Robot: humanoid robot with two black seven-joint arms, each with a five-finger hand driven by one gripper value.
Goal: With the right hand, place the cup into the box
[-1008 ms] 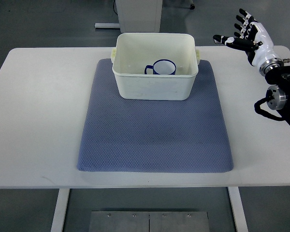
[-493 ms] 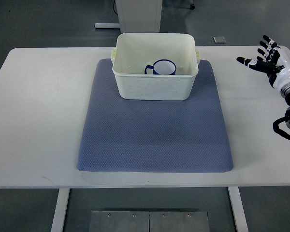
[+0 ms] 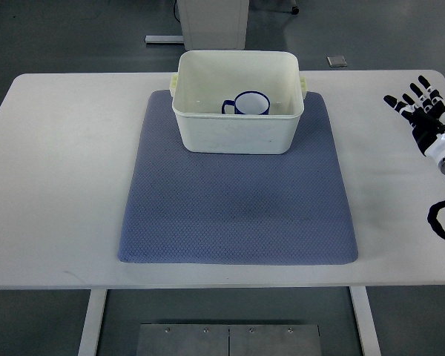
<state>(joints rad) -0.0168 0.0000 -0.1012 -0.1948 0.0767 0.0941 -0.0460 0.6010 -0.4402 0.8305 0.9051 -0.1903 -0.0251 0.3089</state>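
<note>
The right hand (image 3: pixel 424 119) was seen at the right edge of the frame, above the tabletop (image 3: pixel 59 185), with its arm entering from the lower right. Its fingers (image 3: pixel 414 94) were spread and pointed toward the upper left, and nothing was held in them. The hand was made up of a white shell and black fingers with white bands, and a black cable loop was visible below the wrist. The hand was placed well apart from the box (image 3: pixel 237 111).

The cup (image 3: pixel 250 104) was found inside the box, in the upper centre of the frame. It was seen upright on the box floor, toward the near wall and slightly right of the middle. The cup was white with a dark blue rim, and a dark blue handle was turned toward the left. Its lower part was hidden by the near wall of the box.

The box was a cream, rectangular tub with rounded corners and small lugs at its left and right rims. It was set on the far part of a blue-grey textured mat (image 3: pixel 237 222), which was spread across the middle of the white tabletop. The whole of the box's far edge was seen past the mat's upper border.
</note>
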